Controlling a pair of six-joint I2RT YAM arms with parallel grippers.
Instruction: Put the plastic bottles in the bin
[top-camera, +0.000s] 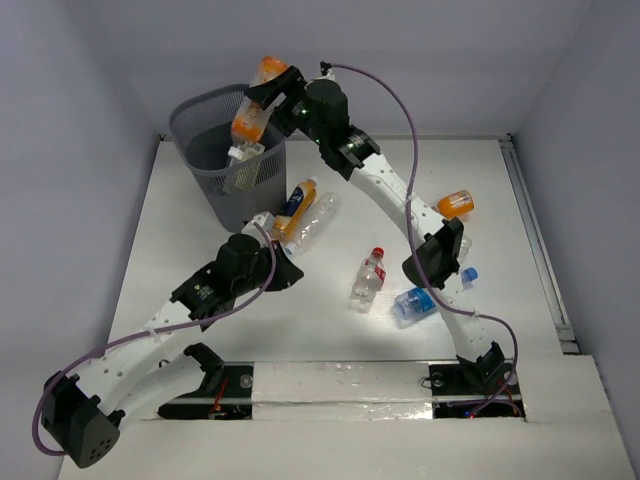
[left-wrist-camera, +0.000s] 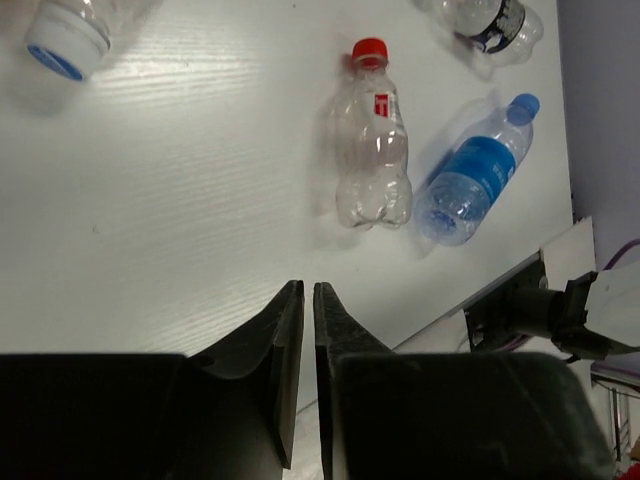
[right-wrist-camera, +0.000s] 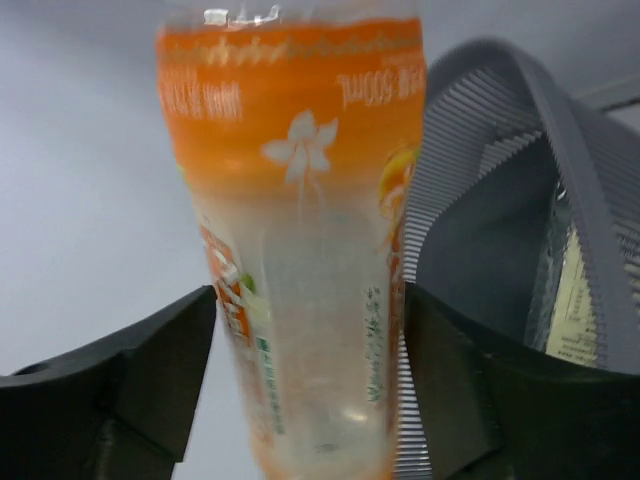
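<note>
The dark grey mesh bin (top-camera: 195, 125) stands at the back left; its rim also shows in the right wrist view (right-wrist-camera: 590, 190). My right gripper (top-camera: 272, 90) is over the bin's rim, shut on an orange bottle (top-camera: 250, 118) that hangs cap down; its body fills the gap between the fingers in the wrist view (right-wrist-camera: 300, 250). A clear bottle (top-camera: 243, 172) lies inside the bin. My left gripper (left-wrist-camera: 308, 292) is shut and empty, low over the table near a red-capped clear bottle (left-wrist-camera: 372, 150) and a blue-labelled bottle (left-wrist-camera: 472, 175).
On the table lie an orange bottle with a blue label (top-camera: 297, 203), a clear bottle (top-camera: 316, 224) beside it, the red-capped bottle (top-camera: 370, 278), the blue-labelled one (top-camera: 413, 303), another orange bottle (top-camera: 455, 203) at the right, and a dark-labelled clear one (left-wrist-camera: 490, 25).
</note>
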